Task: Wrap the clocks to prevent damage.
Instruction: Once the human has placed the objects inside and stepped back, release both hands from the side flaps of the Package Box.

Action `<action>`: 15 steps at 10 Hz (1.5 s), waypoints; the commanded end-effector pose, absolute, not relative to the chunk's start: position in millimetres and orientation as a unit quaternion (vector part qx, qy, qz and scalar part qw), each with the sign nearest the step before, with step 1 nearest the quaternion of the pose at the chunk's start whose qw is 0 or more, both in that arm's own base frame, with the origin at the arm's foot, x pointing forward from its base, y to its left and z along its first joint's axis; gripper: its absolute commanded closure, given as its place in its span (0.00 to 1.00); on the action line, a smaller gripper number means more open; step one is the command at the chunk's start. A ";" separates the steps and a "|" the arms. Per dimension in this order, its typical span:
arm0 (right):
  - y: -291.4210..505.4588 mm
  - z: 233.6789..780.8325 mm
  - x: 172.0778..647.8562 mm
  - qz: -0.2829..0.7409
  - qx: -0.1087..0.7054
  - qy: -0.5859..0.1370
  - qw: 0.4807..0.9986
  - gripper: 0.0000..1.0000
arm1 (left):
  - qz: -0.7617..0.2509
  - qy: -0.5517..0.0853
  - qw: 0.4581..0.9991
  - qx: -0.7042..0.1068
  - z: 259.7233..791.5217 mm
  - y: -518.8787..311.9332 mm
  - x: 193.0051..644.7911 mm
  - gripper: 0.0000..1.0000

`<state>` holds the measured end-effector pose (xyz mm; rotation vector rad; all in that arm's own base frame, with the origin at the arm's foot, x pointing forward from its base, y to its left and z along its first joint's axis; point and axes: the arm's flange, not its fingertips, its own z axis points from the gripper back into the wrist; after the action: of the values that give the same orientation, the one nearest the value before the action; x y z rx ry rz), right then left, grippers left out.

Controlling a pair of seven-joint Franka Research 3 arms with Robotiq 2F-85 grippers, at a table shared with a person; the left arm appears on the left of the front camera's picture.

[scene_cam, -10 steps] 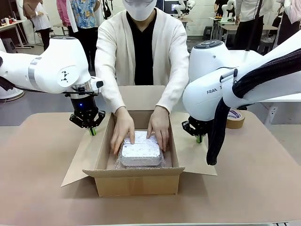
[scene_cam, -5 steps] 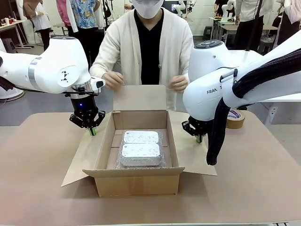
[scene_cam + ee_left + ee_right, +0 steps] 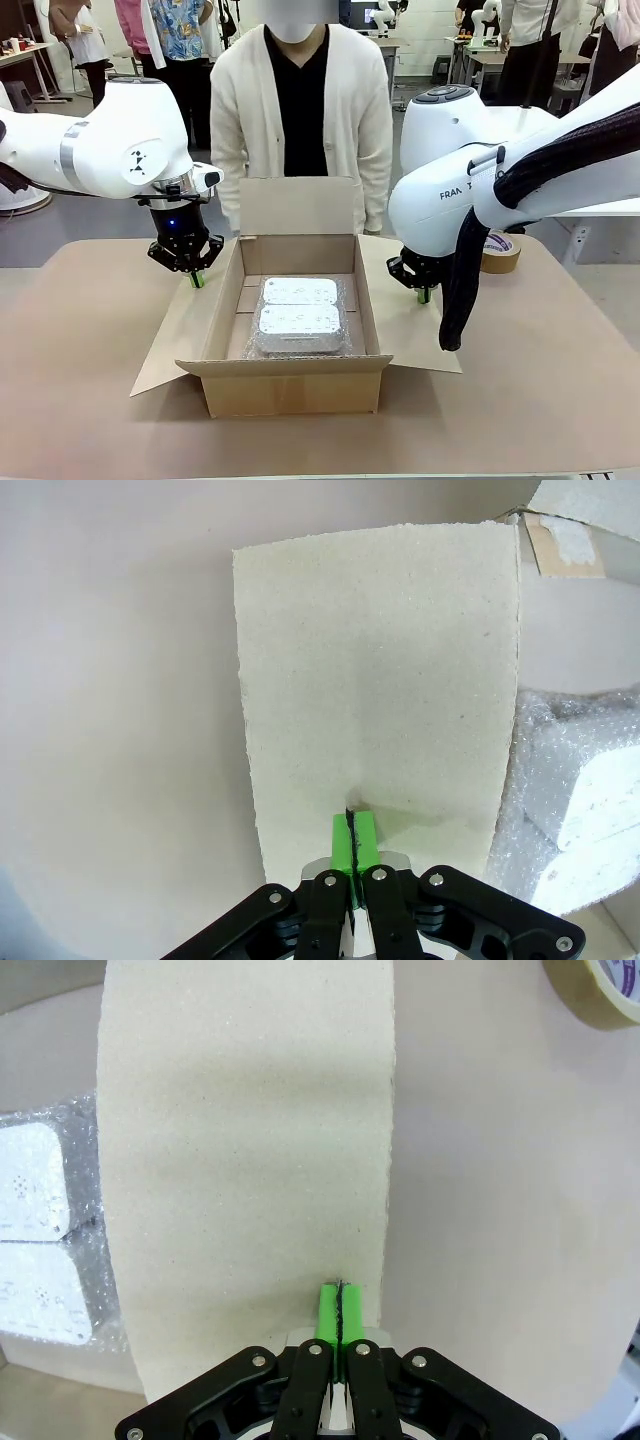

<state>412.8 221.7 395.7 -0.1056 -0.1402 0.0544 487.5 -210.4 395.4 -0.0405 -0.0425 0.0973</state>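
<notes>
Bubble wrap [image 3: 545,760] is seen around two white clocks [image 3: 300,318], which are laid one behind the other inside the one open cardboard box [image 3: 290,388] at the middle of the table [image 3: 90,400]. The left gripper [image 3: 196,279], pads pressed together with nothing pinched, is set tip-down on the box's left flap [image 3: 185,330], beside the clocks. The right gripper [image 3: 424,295], likewise pressed together, is set on the right flap [image 3: 400,320]. One tape roll [image 3: 500,252] is seen near the table's far right edge.

The brown surface [image 3: 90,400] carries an open cardboard box [image 3: 295,385] at its middle. A tape roll [image 3: 500,252] lies toward its far right.
</notes>
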 end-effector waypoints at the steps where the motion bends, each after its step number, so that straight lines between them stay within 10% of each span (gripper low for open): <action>1: 221.8 395.1 412.8 0.025 -0.053 -0.070 0.996 0.99 | 0.047 -0.021 0.999 -0.018 393.3 -210.7 487.7 1.00; 6: 222.9 400.9 419.6 0.056 -0.039 -0.065 0.996 0.99 | 0.017 -0.024 0.999 -0.026 401.5 -206.6 488.5 1.00; 15: 107.3 578.7 364.3 0.327 -0.102 -0.082 0.936 0.99 | -0.369 -0.108 0.921 -0.059 586.6 -101.7 405.8 1.00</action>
<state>361.7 114.8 592.5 -0.2065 -0.1722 0.5926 407.6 -111.6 597.6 -0.0635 -0.2214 -0.7057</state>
